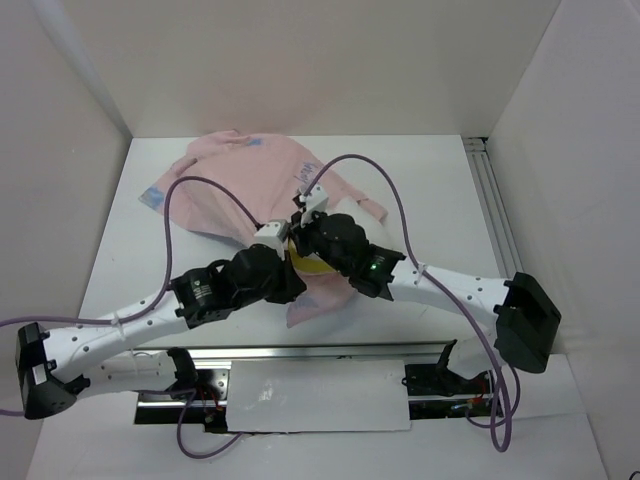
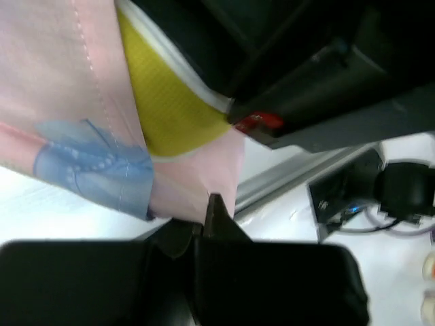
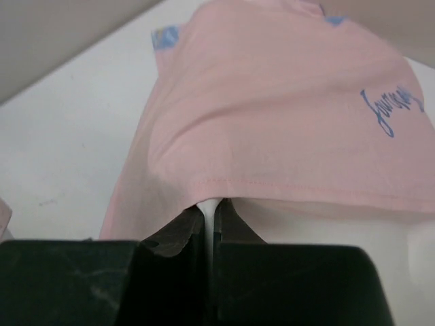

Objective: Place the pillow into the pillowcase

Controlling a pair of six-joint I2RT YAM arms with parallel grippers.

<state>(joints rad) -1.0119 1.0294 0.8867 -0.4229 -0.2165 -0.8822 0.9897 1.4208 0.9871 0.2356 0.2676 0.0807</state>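
The pink pillowcase (image 1: 250, 170) lay crumpled at the centre of the worktop (image 1: 440, 200), the yellow edge of the pillow (image 1: 308, 264) showing at its near opening. The left jaws clamped the pillowcase's edge; the right jaws were pressed together at its hem.

The top view looks down from behind; both wrist views sit close, apparently sharing the pillowcase (image 1: 250, 180) hem.
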